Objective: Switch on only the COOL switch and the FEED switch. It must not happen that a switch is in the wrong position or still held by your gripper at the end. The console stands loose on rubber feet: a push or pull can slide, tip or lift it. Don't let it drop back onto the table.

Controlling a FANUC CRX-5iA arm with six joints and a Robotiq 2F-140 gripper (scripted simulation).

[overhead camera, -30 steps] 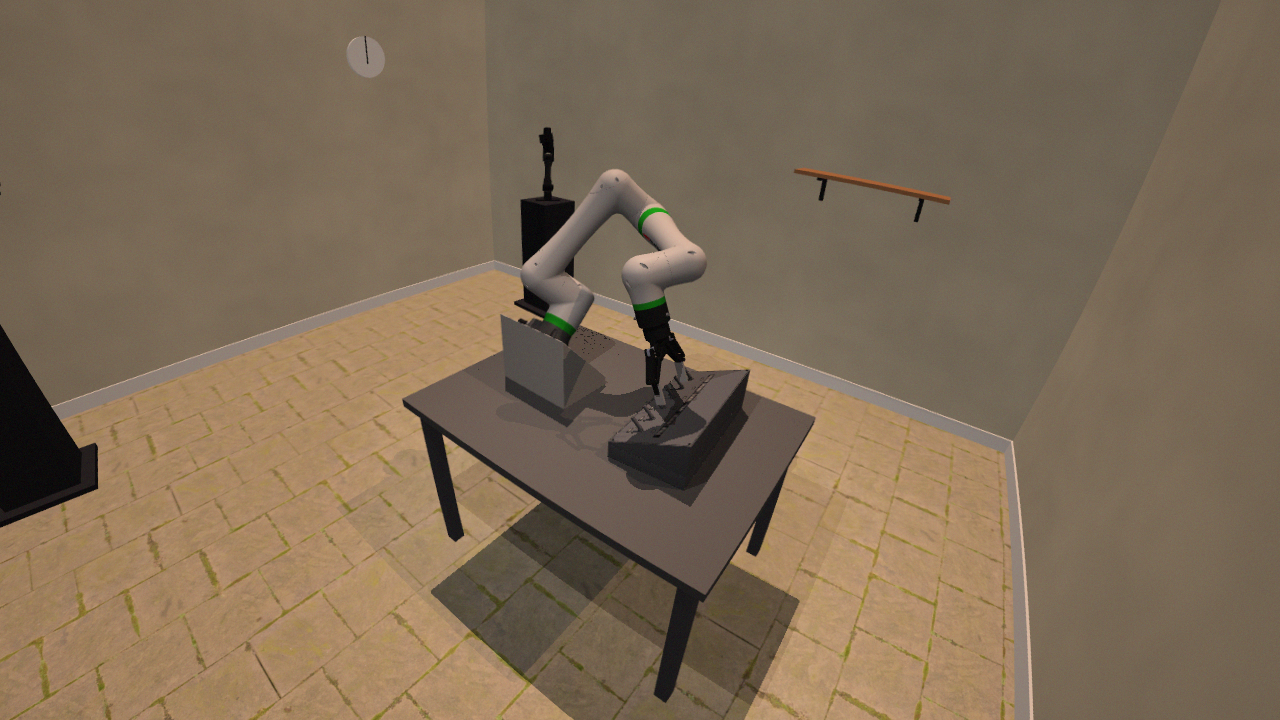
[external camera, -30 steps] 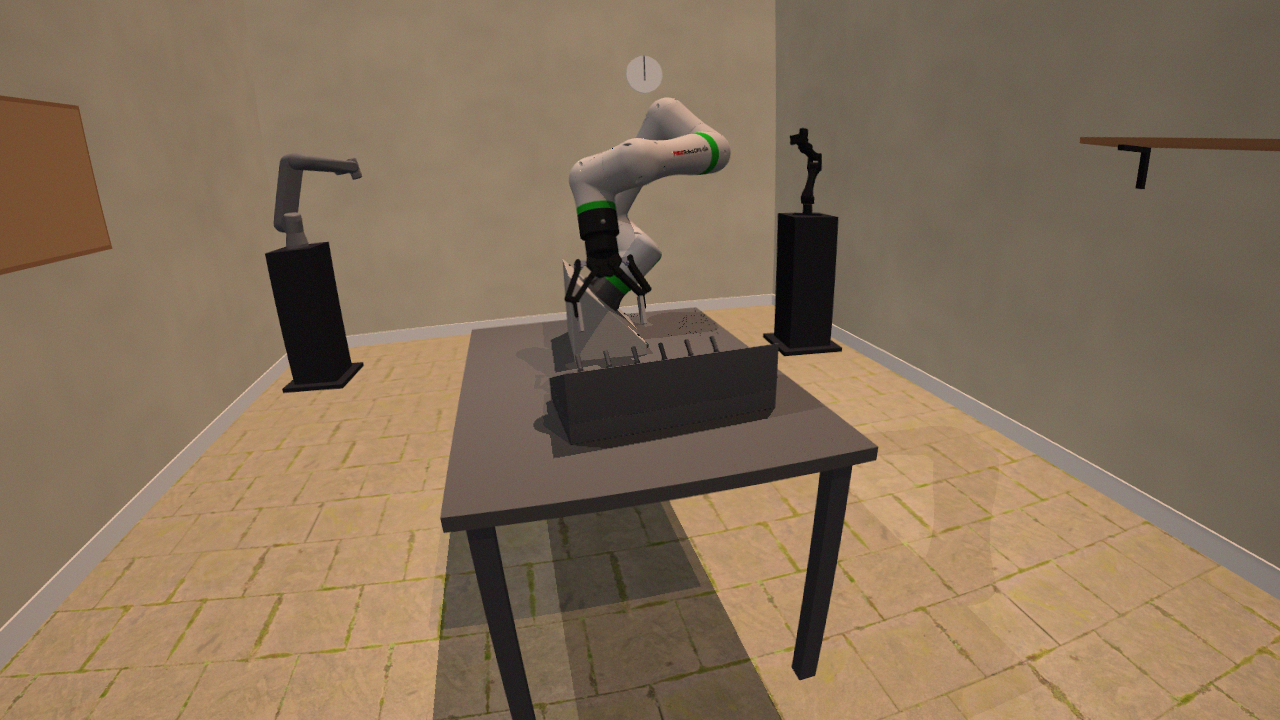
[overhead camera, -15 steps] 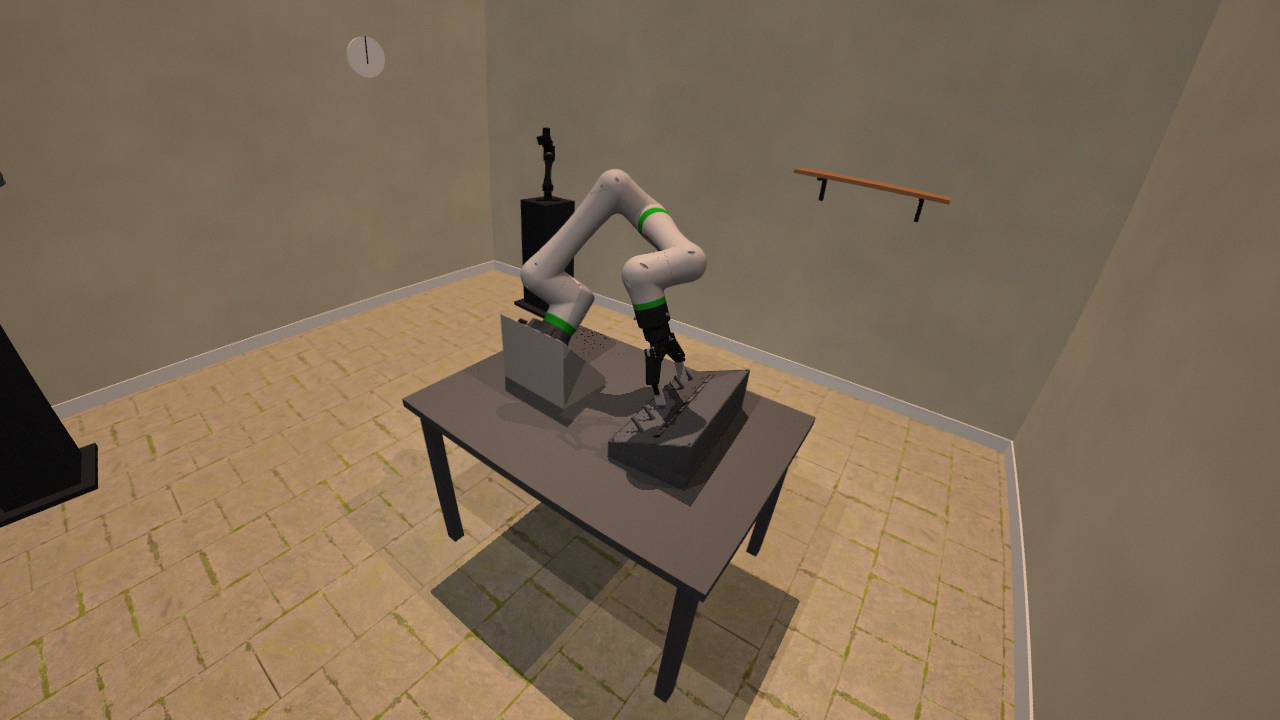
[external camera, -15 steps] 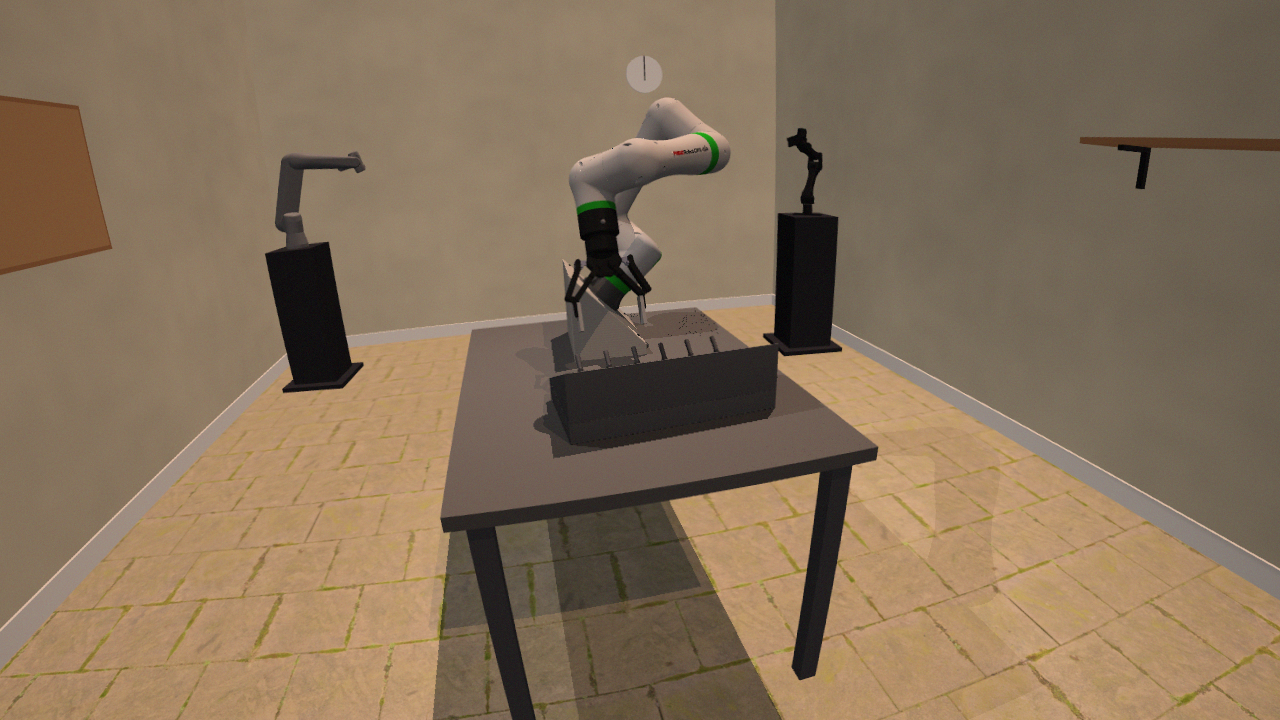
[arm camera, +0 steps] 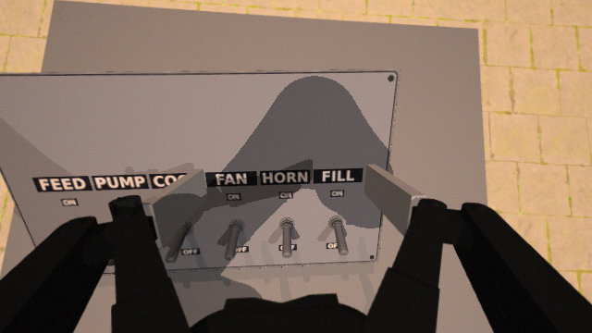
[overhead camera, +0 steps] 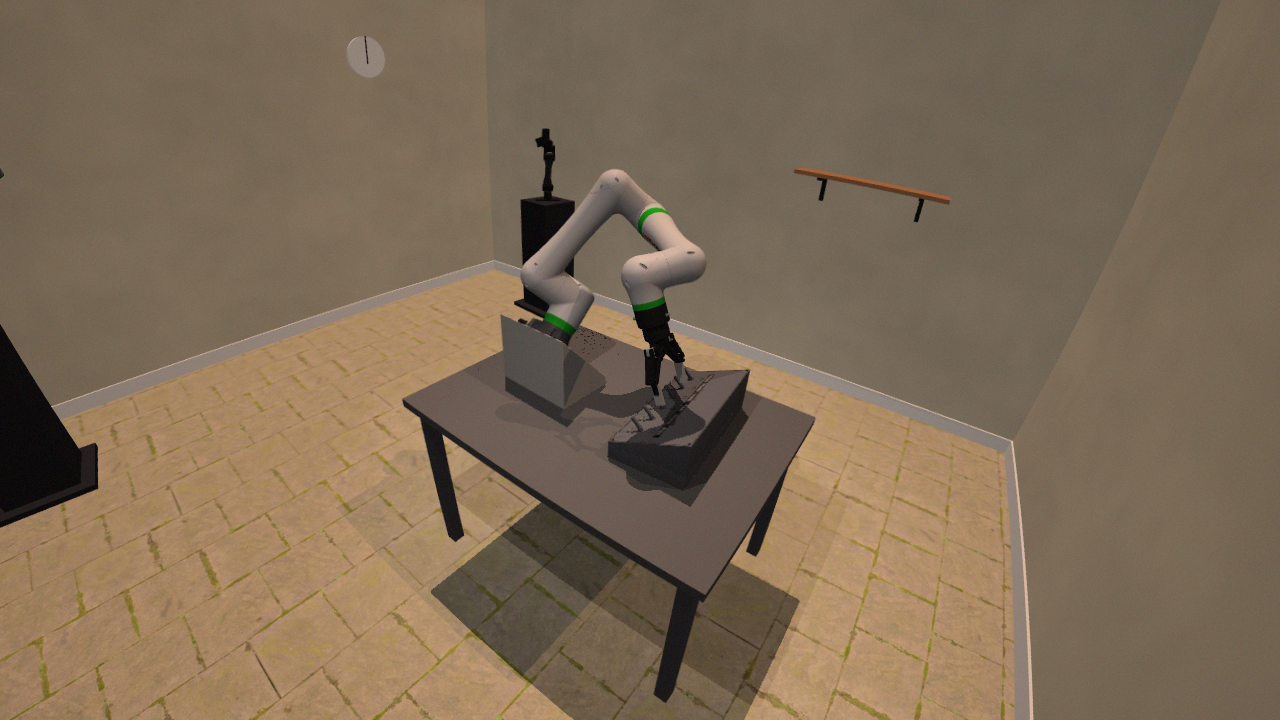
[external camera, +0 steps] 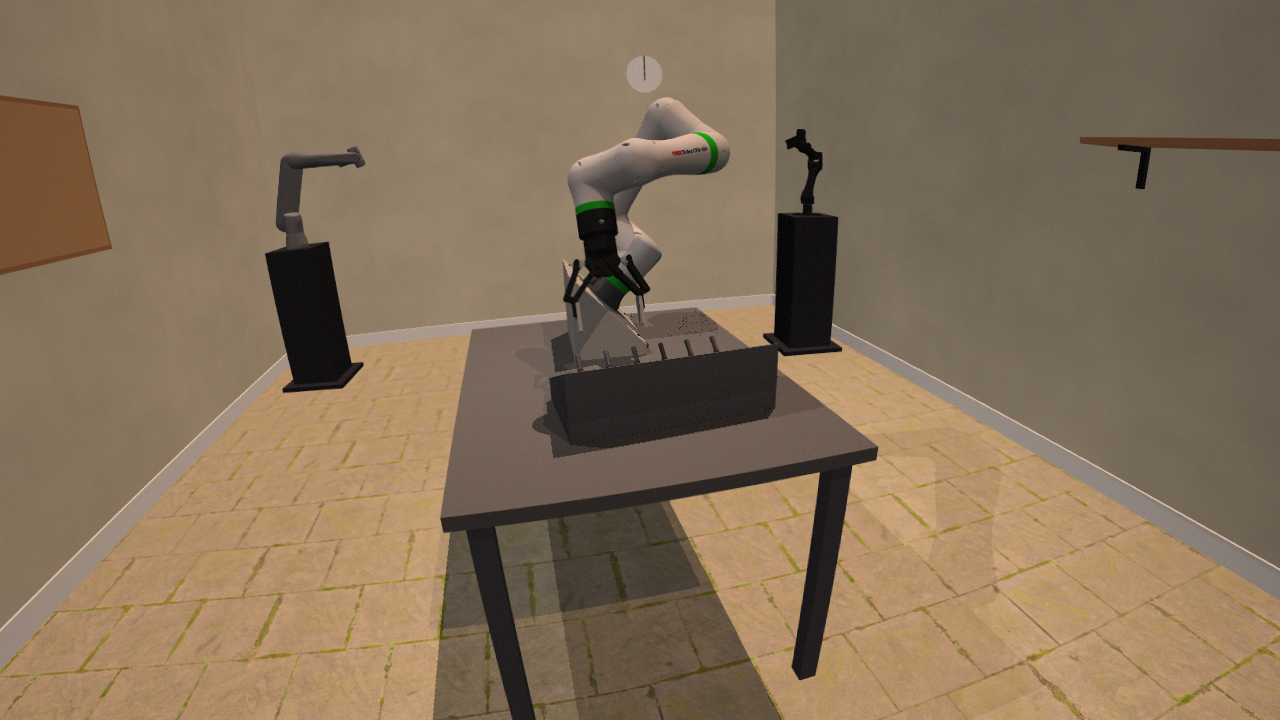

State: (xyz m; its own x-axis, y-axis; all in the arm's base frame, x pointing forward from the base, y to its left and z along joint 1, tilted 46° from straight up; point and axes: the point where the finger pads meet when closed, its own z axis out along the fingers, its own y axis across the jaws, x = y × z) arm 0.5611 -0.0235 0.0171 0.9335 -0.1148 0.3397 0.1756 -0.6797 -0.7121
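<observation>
The dark console (overhead camera: 682, 422) sits on the table, its grey sloped panel (arm camera: 199, 153) facing the arm. In the wrist view the labels read FEED (arm camera: 62, 183), PUMP (arm camera: 121, 181), COOL (partly covered) (arm camera: 167, 180), FAN, HORN, FILL. The COOL lever (arm camera: 178, 241), FAN lever (arm camera: 232, 239), HORN lever (arm camera: 287, 237) and FILL lever (arm camera: 339, 234) all point toward OFF. The FEED and PUMP levers are hidden behind my left finger. My gripper (arm camera: 286, 181) is open and empty, just above the panel; its left pad (arm camera: 178, 203) is right beside the COOL lever. The gripper also shows in the top view (overhead camera: 664, 380).
A grey wedge-shaped stand (overhead camera: 544, 368) at the arm's base takes the table's back left. Black pedestals with devices (external camera: 807, 277) (external camera: 308, 304) stand on the floor beyond the table. The console's right panel edge (arm camera: 393, 166) lies near the table's edge.
</observation>
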